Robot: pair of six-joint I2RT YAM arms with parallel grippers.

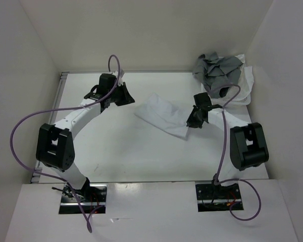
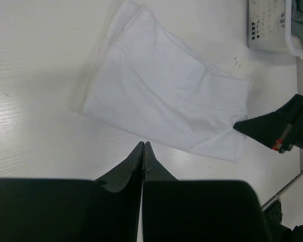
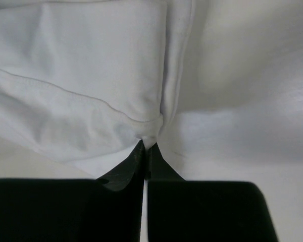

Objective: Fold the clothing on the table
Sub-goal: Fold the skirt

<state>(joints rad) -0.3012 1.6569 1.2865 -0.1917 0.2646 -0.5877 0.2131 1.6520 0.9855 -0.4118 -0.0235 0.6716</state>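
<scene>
Our right hand [image 3: 145,146] pinches a corner of the white garment [image 1: 163,115].
Our left hand [image 2: 144,147] hangs clenched, empty, over the worktop [image 1: 126,151].

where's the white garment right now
In the top view the clothing lies on the table, slightly right of centre, between the claws: the right claw pinches its right edge, the left claw sits shut just off its left side.

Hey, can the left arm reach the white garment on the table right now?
Probably yes. Only bare table lies between the shut left jaws and the near edge of the clothing; the right jaws pinch its opposite side, out of the way.
</scene>
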